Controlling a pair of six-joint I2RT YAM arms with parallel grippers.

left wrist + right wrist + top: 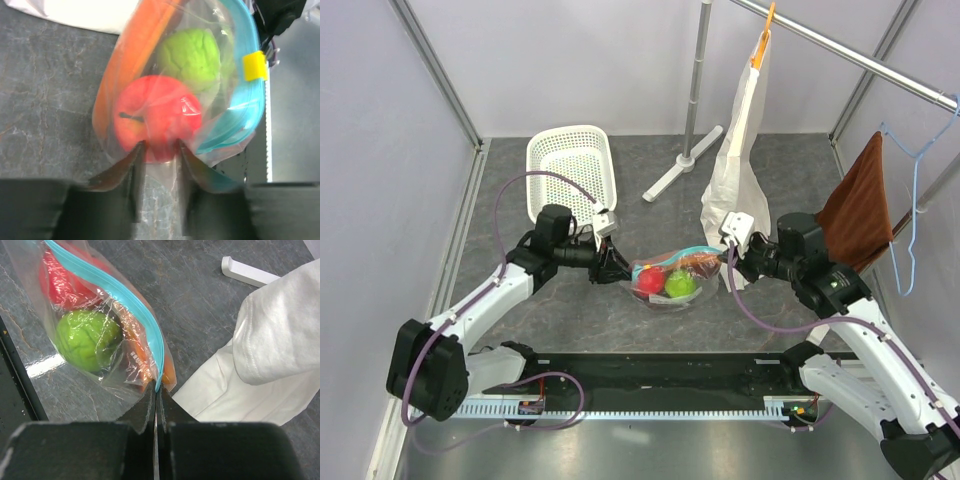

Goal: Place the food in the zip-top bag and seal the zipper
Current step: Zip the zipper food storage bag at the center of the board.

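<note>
Pinching hard with the right gripper [156,392], jaws pressed flat together on the very end of the zipper [125,300]. Closing the left gripper [159,155] on the opposite end of the zip-top bag [665,283], tips still apart around the loose film, with the red apple [157,120] bulging right against them. Holding the pouch between the two arms, low over the table [640,225], just in front of the white hanging cloth [735,170]; resting on the surface or hanging clear, cannot tell. Packed with the apple, the green round fruit [190,57] and the papaya slice [127,55]; no sign of grapes or the dark ball from here. Looks light but floppy and slick: thin film, prone to sagging and sliding under rolling fruit. Best taken on the stiffer teal strip, never on the bulges. Seems to gape mid-strip from the left wrist view, so probably a closing run along it, past the yellow tab [255,65], left to do.
</note>
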